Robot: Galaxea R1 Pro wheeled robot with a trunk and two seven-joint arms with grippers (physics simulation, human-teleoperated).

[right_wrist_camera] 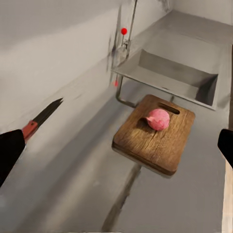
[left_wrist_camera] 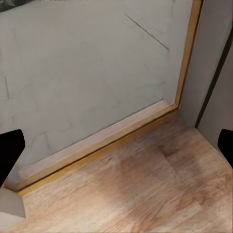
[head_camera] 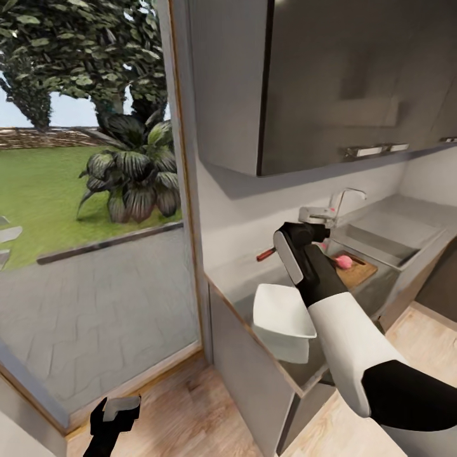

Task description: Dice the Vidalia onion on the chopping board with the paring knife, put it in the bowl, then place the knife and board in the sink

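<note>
The pinkish Vidalia onion [head_camera: 343,260] [right_wrist_camera: 158,119] lies whole on the wooden chopping board [head_camera: 358,273] [right_wrist_camera: 155,141], on the grey countertop [head_camera: 236,283] [right_wrist_camera: 82,189] just in front of the sink [head_camera: 381,236] [right_wrist_camera: 179,73]. The white bowl [head_camera: 282,316] sits nearer me on the counter, partly under my right forearm. My right gripper [head_camera: 302,236] [right_wrist_camera: 118,148] hovers above the counter with its fingers wide apart, open. The paring knife [head_camera: 265,255] [right_wrist_camera: 41,120] is by the back wall, its red handle right at one finger; whether they touch I cannot tell. My left gripper [head_camera: 114,412] [left_wrist_camera: 116,145] hangs open low over the floor.
A chrome tap [head_camera: 339,203] [right_wrist_camera: 124,43] with a red knob stands behind the sink. Dark wall cabinets [head_camera: 330,82] hang above the counter. A large glass pane [head_camera: 95,222] with a wooden frame [left_wrist_camera: 97,145] borders the counter's near end. Wooden floor [head_camera: 190,412] lies below.
</note>
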